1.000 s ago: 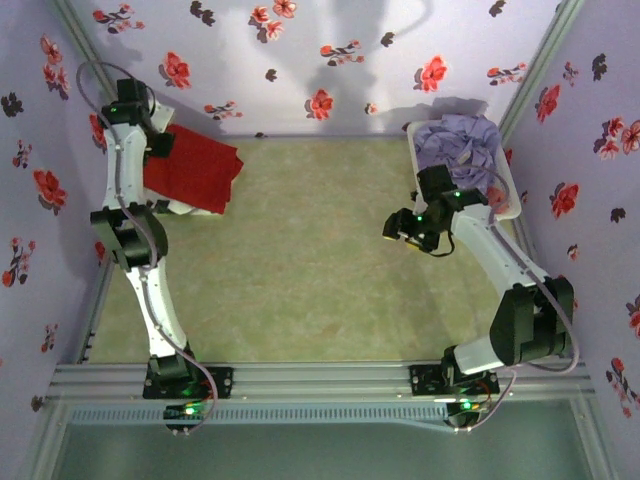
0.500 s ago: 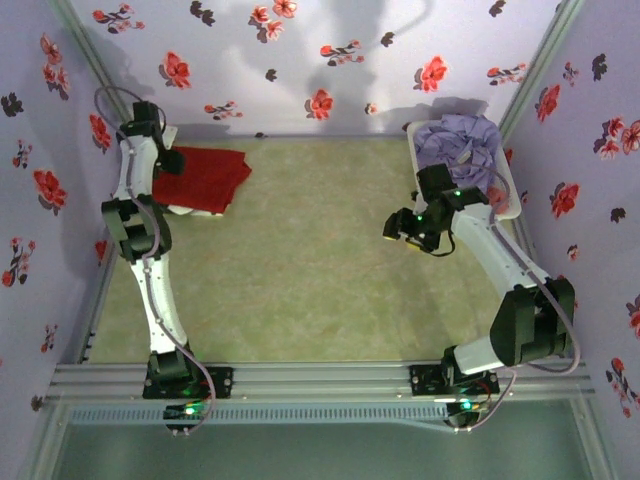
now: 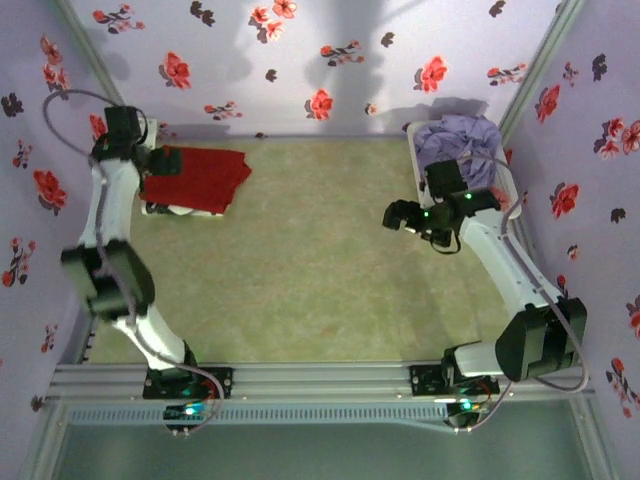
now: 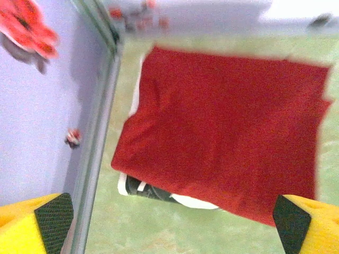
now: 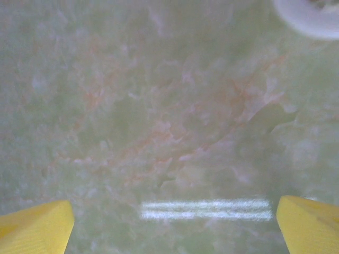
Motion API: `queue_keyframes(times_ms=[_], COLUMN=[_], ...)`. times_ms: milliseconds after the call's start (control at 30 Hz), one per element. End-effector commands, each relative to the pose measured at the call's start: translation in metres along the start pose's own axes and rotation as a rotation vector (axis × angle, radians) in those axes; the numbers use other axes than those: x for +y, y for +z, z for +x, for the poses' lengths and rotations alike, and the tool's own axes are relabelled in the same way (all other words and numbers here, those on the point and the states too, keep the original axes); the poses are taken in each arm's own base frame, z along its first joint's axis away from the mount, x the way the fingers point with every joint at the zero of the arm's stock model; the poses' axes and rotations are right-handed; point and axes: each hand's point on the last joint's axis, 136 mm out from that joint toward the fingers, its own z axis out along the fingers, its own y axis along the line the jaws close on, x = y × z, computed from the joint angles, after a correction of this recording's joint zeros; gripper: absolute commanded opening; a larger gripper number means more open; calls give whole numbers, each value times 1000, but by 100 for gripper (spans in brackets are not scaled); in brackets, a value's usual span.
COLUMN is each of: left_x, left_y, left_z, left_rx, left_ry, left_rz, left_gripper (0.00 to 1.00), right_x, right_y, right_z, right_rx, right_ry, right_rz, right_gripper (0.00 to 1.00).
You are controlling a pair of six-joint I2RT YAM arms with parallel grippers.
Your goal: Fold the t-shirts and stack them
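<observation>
Splayed claw (image 5: pixel 172 227), green table (image 5: pixel 159 106), basket rim (image 5: pixel 310 21)

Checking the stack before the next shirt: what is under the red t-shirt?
A white t-shirt with black print peeks out from one edge of the red t-shirt. The rest is covered, so its fold cannot be judged.

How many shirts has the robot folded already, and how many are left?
Two look done: the red t-shirt lies folded on top of the white t-shirt at the far left. Nothing is in hand: the left gripper hovers open over that stack, and the right gripper is open over bare table. At least two are left: the lavender t-shirt and a red-orange one, crumpled in the white basket.
</observation>
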Motion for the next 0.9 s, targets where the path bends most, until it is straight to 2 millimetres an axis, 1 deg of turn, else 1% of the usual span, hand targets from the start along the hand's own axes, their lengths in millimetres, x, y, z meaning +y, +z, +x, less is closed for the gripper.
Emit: queue_keyframes(times_ms=[0, 67, 100, 167, 233, 267, 333, 400, 467, 533, 633, 733, 800, 867], left_x=[-24, -31, -32, -37, -40, -41, -43, -41, -40, -38, -26, -18, -18, -17], left_y=[-51, -66, -68, -67, -67, -66, -66, -67, -69, -71, -70, -62, -47, -31], left_z=[-31, -8, 4, 32, 56, 66, 83, 94, 102, 110, 125, 135, 148, 161], left_rx=[-373, -437, -449, -470, -481, -483, -471, -453, -445, -448, -485, -546, -532, -480], left_ry=[-81, -165, -204, -277, -352, -386, -385, -350, -302, -255, -219, -252, -269, -262], left_rz=[84, 120, 129, 156, 173, 180, 177, 149, 127, 98, 9, -45, -57, -96], left_gripper=[99, 100, 100, 99, 99, 99, 99, 100, 99, 99, 99, 100, 100, 99], right_x=[-12, -28, -38, -57, -71, -80, -93, -111, -125, -136, -149, -159, -162, -166], right_y=[-20, -19, -17, -16, -21, -26, -33, -40, -40, -37, -29, -21, -18, -17], right_z=[-28, -37, -40, -47, -50, -53, -51, -50, -48, -48, -49, -53, -56, -61], right_rx=[-154, -253, -304, -448, -577, -653, -732, -776, -801, -834, -879, -909, -938, -968], right_ry=[-35, -13, 1, -23, -80, -109, -173, -187, -192, -162, -95, -64, -53, -40], right_rz=[86, 149, 182, 236, 290, 329, 401, 494, 555, 571, 568, 578, 568, 551], right_gripper=[99, 99, 99, 99, 99, 99, 99, 99, 99, 99, 99, 99, 99, 99])
